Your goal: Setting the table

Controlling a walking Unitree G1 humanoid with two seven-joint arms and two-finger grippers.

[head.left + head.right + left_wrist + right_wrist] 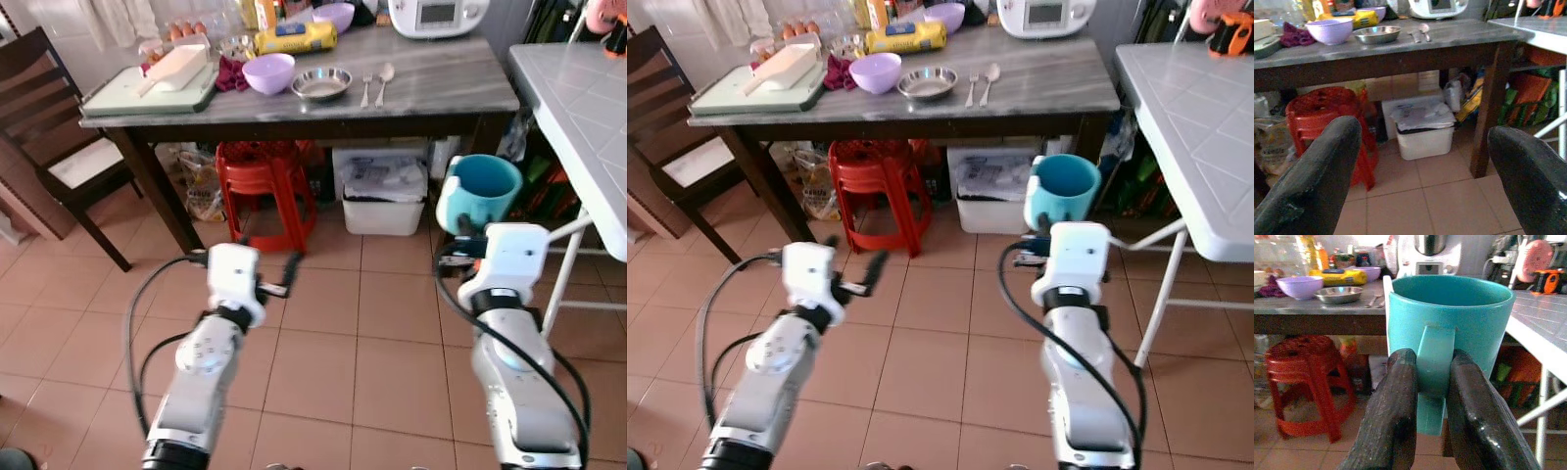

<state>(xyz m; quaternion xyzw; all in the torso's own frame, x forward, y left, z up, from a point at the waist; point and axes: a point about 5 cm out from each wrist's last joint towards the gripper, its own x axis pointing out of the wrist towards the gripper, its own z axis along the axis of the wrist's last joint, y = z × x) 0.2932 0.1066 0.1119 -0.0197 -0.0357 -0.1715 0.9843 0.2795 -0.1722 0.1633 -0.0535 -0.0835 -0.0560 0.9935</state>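
My right gripper (1432,363) is shut on the handle of a teal mug (485,189), holding it upright above the tiled floor. My left gripper (245,258) is open and empty, held low in front of me. Ahead stands a dark table with a grey top (441,83). On it are a purple bowl (268,72), a steel bowl (322,83), a fork (365,91) and a spoon (384,80). A white table (578,108) runs along my right side, close to the mug.
A green tray (147,96) with a white scoop, a yellow packet (296,37), a second purple bowl (333,15) and a white cooker (438,14) crowd the table's back. Red stools (265,181) and a white bin (384,196) sit underneath. A dark chair (49,127) stands left.
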